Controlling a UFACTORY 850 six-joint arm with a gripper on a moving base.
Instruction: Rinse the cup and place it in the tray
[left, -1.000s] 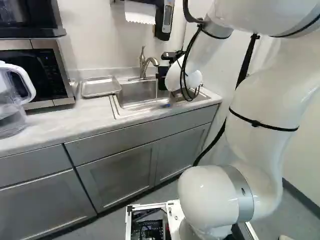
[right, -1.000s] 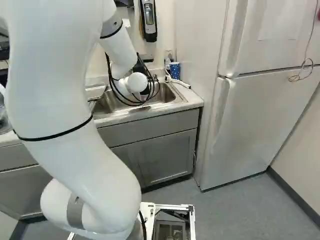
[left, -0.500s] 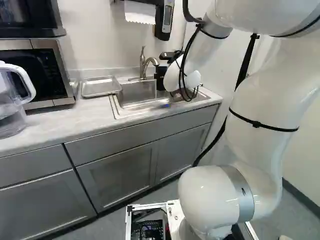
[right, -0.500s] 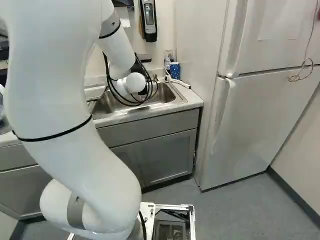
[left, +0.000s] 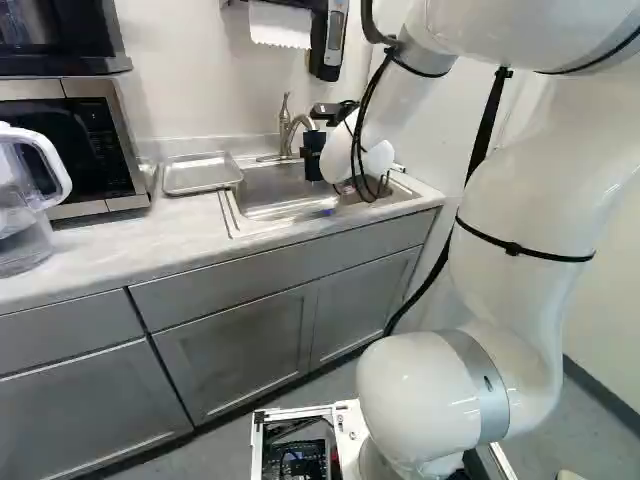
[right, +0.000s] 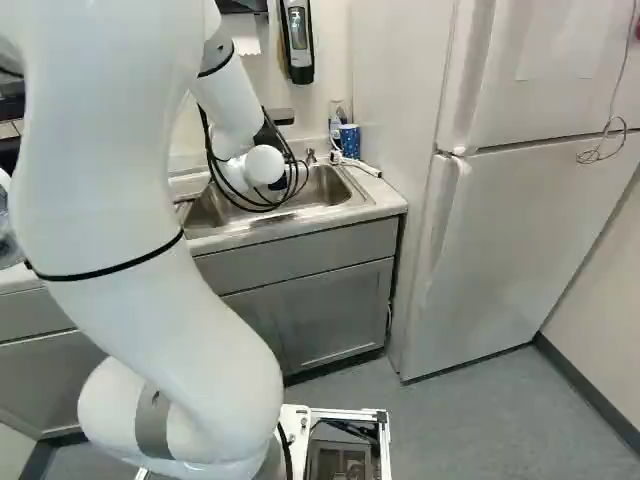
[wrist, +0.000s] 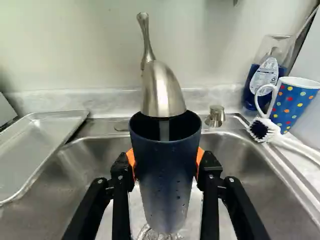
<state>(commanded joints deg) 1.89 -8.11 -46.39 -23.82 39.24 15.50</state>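
- Evidently, we held the cup upright over the sink, the end effector closed on its sides, its mouth beneath the faucet.
- We judged rinsing to be in hand: a thin stream seemed to fall inside.
- We needed to keep the rim clear of the metal, tilt gently so that water reached every wall, then drain fully before heading for the tray on the surface.
- Wet walls could slip, so we wanted a firm, even squeeze.
- We noticed a printed label on the bottle by the mug, but left its words unread.
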